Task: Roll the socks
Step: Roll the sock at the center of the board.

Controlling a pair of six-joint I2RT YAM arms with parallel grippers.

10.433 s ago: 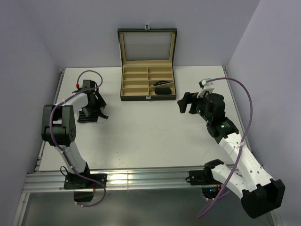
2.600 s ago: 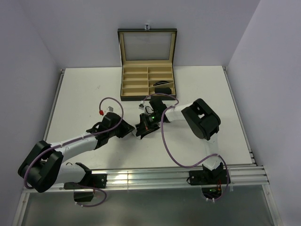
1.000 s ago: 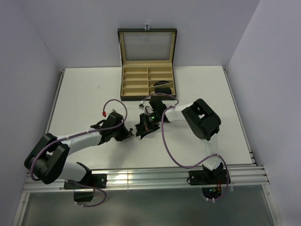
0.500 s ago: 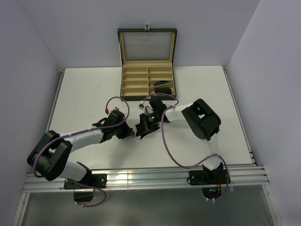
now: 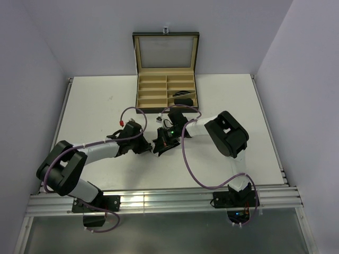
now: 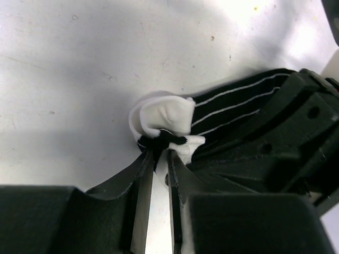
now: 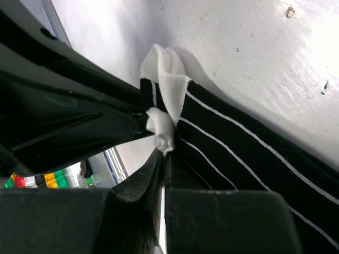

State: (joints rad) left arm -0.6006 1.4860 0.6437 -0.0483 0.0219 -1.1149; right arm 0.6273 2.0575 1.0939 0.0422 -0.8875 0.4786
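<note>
Your left gripper point(image 6: 160, 152) has slid in to meet the right gripper point(image 7: 163, 155) in the middle of the worktop point(image 5: 90, 106). Both pinch the striped sock point(image 6: 233, 103) at its white-lined end. Keep both pinches firm and turn that end over tightly.

White table point(image 5: 95, 100), matte, faint scuffs; small dark speck point(image 5: 111, 97) near far-left corner. Black box point(image 5: 166, 110) at middle of far edge, open, front wall facing near edge. Inside lined tan, split into two columns of narrow compartments by thin dividers. Lid point(image 5: 166, 53) upright at back, black frame around pale panel, tan inner border. Small metal clasp point(image 5: 166, 28) on lid's top edge. Silver rails point(image 5: 159, 200) along near edge. Pale lilac walls point(image 5: 79, 32) on three sides.
</note>
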